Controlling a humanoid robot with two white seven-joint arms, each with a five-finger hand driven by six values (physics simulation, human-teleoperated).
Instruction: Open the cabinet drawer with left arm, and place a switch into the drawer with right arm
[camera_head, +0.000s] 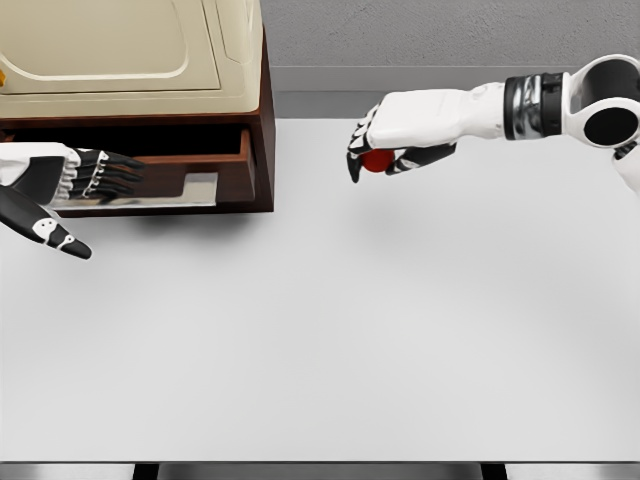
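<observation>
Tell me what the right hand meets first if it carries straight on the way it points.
Probably the cabinet: the right hand, holding something red, points left across bare table toward its side. Depth is unclear.

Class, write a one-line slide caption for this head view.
Left hand at the open drawer; right hand holds a red switch above the table.

My right hand (395, 140), white across the back with black fingers, closes on a red switch (378, 160). My left hand (85, 175) shows black fingers with white joints beside a dark reddish-brown cabinet (262, 150). Its drawer (215, 160) is the same brown, pale grey inside. A cream box (120, 50) tops it. The table (330, 340) is plain white, the wall (420, 30) grey.
</observation>
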